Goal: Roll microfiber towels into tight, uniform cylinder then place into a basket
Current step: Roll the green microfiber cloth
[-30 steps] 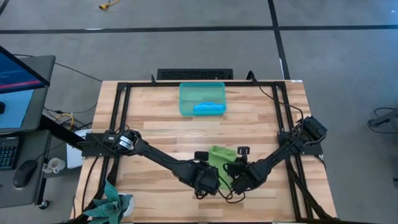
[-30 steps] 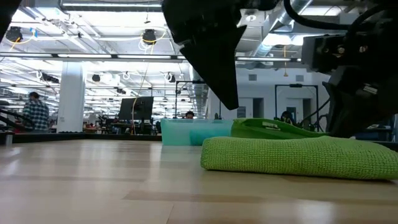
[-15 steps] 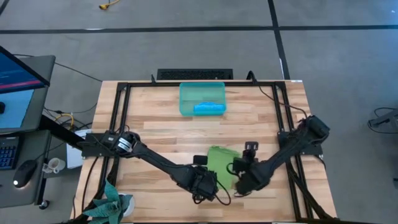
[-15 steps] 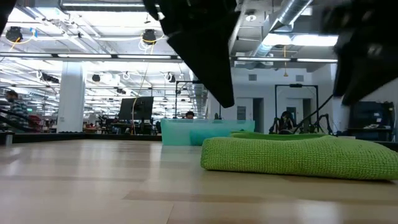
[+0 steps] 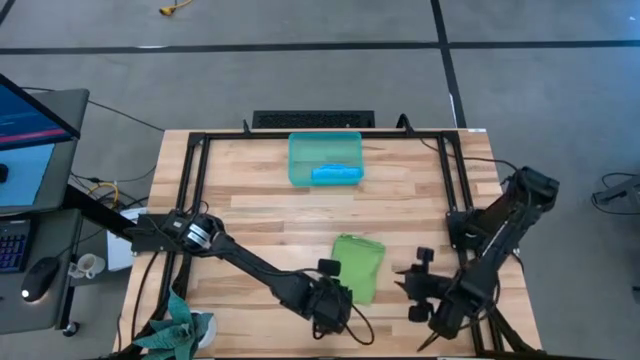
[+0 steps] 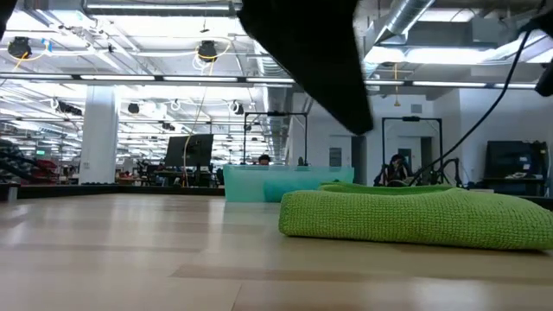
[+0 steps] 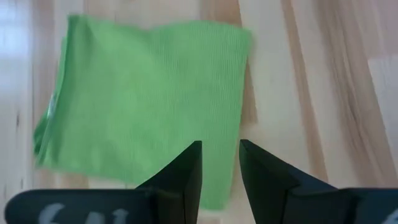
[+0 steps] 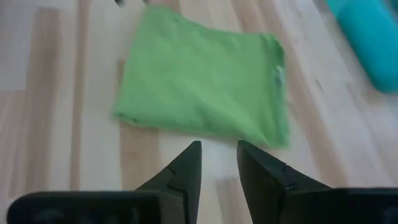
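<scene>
Along the lower edge of the high view, the left gripper hovers at the near edge of the green towel, jaws slightly parted and empty; its dark body blocks the upper centre of the low view. Lower right, the right gripper stands apart from the cloth, jaws likewise a narrow gap, holding nothing. The towel lies folded flat at centre frame on the wooden table. Upper centre, the basket holds the rolled blue towel; in the low view the basket is partly hidden behind the green cloth. Beyond the table, an open hall with ceiling lights and monitors shows clearly.
</scene>
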{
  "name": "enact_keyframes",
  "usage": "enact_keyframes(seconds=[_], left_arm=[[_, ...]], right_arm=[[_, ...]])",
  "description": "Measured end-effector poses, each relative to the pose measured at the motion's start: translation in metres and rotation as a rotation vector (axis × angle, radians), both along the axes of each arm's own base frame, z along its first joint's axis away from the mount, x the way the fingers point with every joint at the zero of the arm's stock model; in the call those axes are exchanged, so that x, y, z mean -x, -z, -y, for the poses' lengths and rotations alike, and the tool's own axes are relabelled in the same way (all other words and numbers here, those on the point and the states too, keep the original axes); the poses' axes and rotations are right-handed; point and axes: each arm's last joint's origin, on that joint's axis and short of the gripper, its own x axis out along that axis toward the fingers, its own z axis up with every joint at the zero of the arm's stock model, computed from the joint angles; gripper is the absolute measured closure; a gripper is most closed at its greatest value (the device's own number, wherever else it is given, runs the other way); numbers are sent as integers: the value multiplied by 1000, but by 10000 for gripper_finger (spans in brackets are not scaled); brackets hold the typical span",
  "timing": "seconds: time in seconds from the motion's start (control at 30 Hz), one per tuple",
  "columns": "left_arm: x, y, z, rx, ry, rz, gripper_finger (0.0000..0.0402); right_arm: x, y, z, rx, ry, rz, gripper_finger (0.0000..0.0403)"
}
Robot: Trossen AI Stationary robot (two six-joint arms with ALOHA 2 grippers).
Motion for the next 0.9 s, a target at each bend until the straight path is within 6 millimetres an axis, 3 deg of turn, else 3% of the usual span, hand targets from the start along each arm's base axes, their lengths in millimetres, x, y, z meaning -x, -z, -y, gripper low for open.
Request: enact_keyframes(seconds=[0.17,0.43,0.63,0.9], left_arm=[[-15,14,-12,10,41,111,301],[-30,33,-22,107,101,297,301],[-28,44,-24,131,109,319,301],[-20,61,-26,177,74,282,301]], right_arm=[[-7,30,1,14,-31,139,280],[-33,48,34,41,145,180,289],[-41,58,42,-28,126,167,305],[-36,73,50,-68,110,138,331]])
